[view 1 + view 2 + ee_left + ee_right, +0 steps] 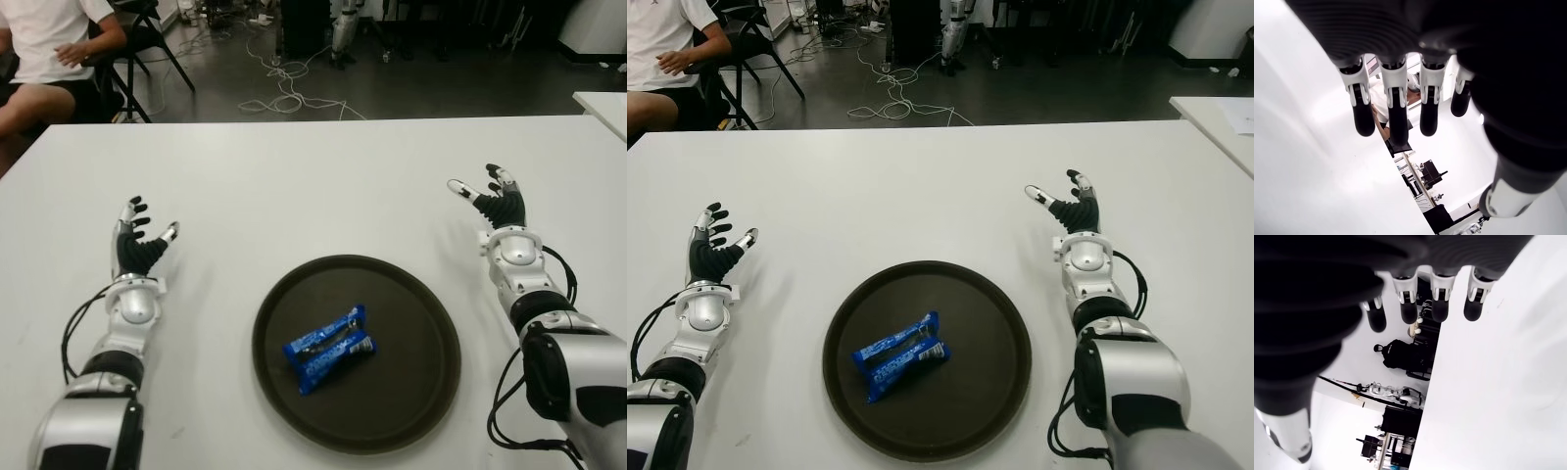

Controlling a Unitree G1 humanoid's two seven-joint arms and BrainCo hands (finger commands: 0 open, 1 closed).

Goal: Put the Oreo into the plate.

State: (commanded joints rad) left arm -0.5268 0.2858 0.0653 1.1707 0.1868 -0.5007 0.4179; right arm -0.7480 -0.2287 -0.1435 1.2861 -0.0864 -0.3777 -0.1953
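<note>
A blue Oreo pack (330,347) lies inside the round dark plate (411,392) at the front middle of the white table (294,186). It also shows in the right eye view as the Oreo pack (901,354) on the plate (989,392). My left hand (143,242) is out to the left of the plate, fingers spread and holding nothing. On the other side, to the right of the plate and a little farther back, my right hand (490,196) is likewise spread and empty. Both wrist views show straight fingers (1393,105) with nothing between them.
A seated person (49,59) is beyond the table's far left corner, beside a black chair (147,39). Cables (284,88) lie on the floor behind the table. Another white table's corner (602,103) shows at the far right.
</note>
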